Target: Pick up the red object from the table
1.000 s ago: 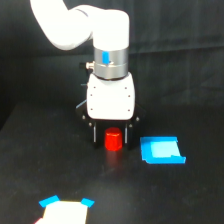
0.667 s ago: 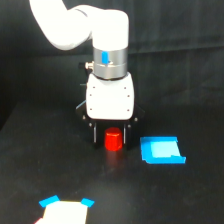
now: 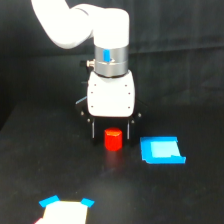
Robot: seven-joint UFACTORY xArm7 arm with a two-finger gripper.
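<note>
Right now your arm (image 3: 82, 25) hangs vertical over the bench (image 3: 200, 200), white wrist body (image 3: 110, 97) pointing straight down. The jaws (image 3: 110, 131) are spread wide: you see two dark fingers (image 3: 92, 130), one on each side, with a clear gap between them. Nothing is gripped.

The red object (image 3: 113, 139) sits upright on the bench, between the two fingers and roughly centred in the gap. It is narrower than the opening, so there's visible dark bench on both sides of it. Neither finger appears to touch it. Its top face sits above the fingertips, and only its lower part shows below the tips in the exterior view. You can't tell from this single angle whether it's truly in the finger plane or slightly in front of it.

A flat blue square piece (image 3: 161, 150) lies on the bench just outboard of one finger, on the exterior view's right, near the red object but not touching it or the jaws.

A second item, a pale piece with blue corners (image 3: 65, 210), lies well apart from the jaws, toward the camera and the exterior view's left, cut off by the frame's bottom edge. It's too blurred to identify.
</note>
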